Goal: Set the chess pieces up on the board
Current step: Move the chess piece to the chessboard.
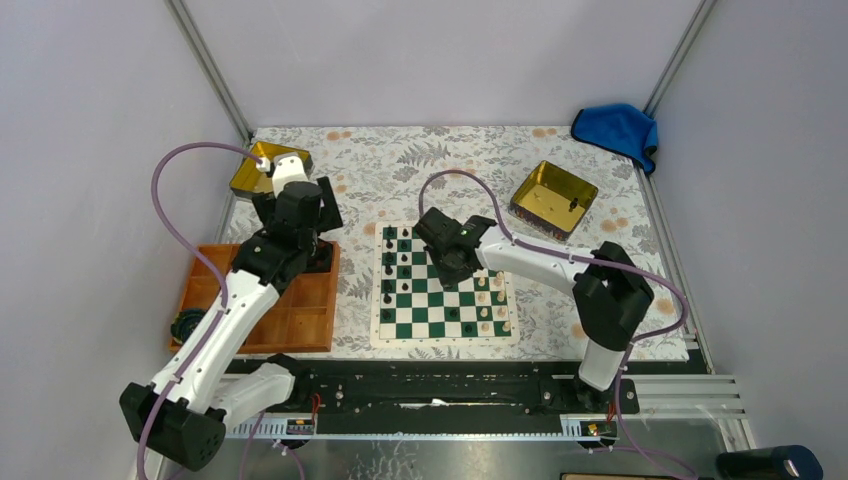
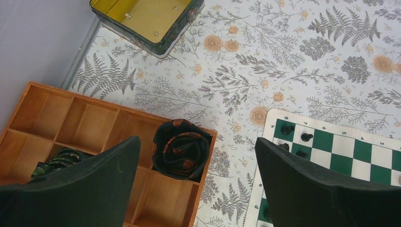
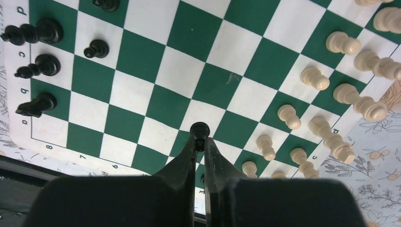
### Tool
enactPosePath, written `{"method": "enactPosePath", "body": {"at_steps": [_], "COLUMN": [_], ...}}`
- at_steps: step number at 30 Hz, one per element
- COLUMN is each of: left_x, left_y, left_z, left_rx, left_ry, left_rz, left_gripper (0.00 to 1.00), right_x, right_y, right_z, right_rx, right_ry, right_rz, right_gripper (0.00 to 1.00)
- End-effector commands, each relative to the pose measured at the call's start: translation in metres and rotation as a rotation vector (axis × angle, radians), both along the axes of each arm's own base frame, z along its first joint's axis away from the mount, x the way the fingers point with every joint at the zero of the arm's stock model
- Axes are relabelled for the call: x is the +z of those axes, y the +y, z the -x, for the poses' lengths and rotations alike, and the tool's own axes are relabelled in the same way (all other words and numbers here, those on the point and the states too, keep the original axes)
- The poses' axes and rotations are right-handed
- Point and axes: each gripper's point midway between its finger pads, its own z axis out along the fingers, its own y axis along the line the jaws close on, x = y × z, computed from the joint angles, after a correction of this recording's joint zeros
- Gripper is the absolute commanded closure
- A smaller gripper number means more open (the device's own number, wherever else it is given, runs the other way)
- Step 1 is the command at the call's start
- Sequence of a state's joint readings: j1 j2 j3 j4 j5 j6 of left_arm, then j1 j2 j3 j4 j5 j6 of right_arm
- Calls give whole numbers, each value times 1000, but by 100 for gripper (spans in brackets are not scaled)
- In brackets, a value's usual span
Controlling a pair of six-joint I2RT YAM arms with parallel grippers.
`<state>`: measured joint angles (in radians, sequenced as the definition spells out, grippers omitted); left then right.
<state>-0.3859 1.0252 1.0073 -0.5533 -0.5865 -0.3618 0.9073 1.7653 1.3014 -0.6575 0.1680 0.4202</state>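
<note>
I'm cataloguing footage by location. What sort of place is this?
Probably a lab test cell for robots: plain walls framed by metal posts, left arm and right arm bolted to a black rail, and a chess board staged on a floral tablecloth.

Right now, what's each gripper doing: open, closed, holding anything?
Left gripper: open, holding nothing.
Right gripper: fingers closed on a black pawn.
</note>
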Motion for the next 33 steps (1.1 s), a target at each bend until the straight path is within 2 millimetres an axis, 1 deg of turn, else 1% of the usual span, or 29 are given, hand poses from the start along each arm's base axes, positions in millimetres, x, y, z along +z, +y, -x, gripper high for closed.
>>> {"method": "enactPosePath", "body": {"at_steps": [1, 5, 14, 18, 22, 33], "left_x": [25, 29, 32, 33, 34, 35], "left_y": [6, 7, 9, 9, 10, 12], "left_z": [0, 1, 5, 7, 8, 9], "left_rx": [27, 29, 28, 29, 31, 37], "left_ry": [-80, -97, -117, -126, -131, -136], "left_rz": [18, 19, 29, 33, 32, 29], "left_gripper": [1, 1, 1, 1, 1, 1], "right_x": [10, 11, 2, -5, -8, -18], "right_y": [7, 26, 63, 75, 86, 112], "right_z": [-7, -4, 7, 11, 14, 16], "right_rx": [33, 79, 160, 188, 212, 265], "right_ry": [-10, -5, 23, 40, 48, 62], "right_rz": [25, 28, 44, 48, 45, 44], "right_gripper": [100, 100, 100, 100, 100, 100]}}
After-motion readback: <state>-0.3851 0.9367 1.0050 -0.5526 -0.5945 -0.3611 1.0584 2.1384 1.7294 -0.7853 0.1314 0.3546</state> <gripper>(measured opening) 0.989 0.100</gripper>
